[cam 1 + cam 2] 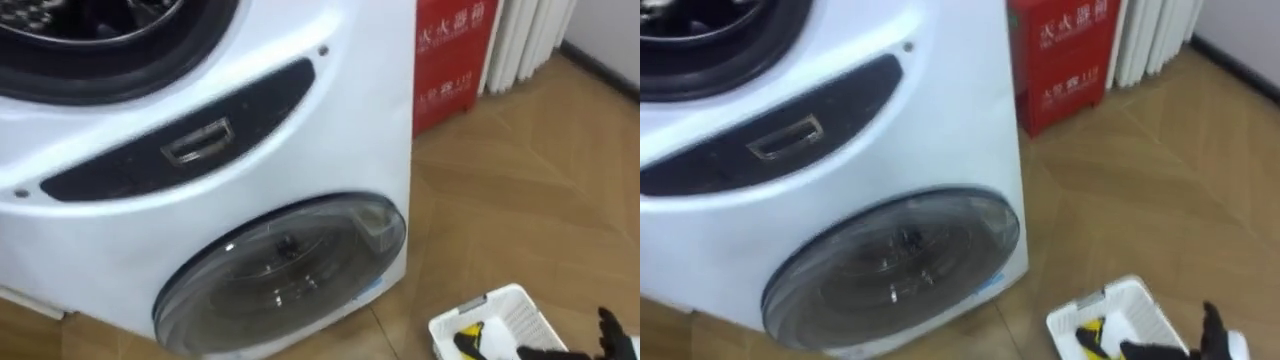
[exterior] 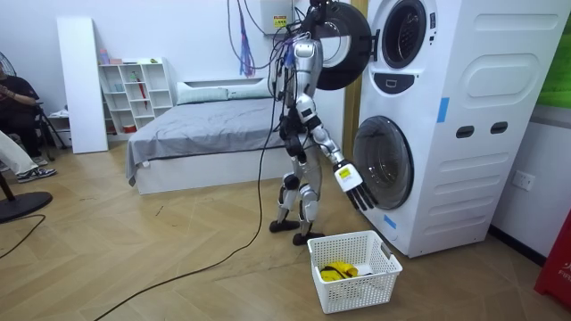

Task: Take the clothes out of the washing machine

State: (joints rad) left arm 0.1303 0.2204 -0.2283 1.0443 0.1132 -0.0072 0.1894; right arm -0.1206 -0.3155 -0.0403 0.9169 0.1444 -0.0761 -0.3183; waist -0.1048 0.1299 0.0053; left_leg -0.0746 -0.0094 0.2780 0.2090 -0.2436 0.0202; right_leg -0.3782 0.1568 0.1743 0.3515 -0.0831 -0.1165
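I stand before a white stacked washing machine (image 2: 464, 125). Its upper round door (image 2: 343, 45) is swung open, and the rim of the upper drum opening (image 1: 110, 45) sits at the top left of the eye views. What lies inside is hidden from here. The lower glass door (image 1: 280, 275) is closed. My right hand (image 2: 357, 189) hangs low with straight, spread fingers, open and empty, just above a white plastic basket (image 2: 379, 267) on the floor. Its dark fingers (image 1: 608, 330) reach over the basket's rim (image 1: 505, 298). A yellow cloth (image 1: 468, 331) lies in the basket.
A red box (image 1: 455, 55) stands against the wall to the right of the machine, with a white radiator (image 1: 525, 40) beyond it. Wooden floor stretches to the right. A bed (image 2: 205, 125) and white shelves (image 2: 134, 94) are behind me. A person sits at the room view's left edge (image 2: 13, 125).
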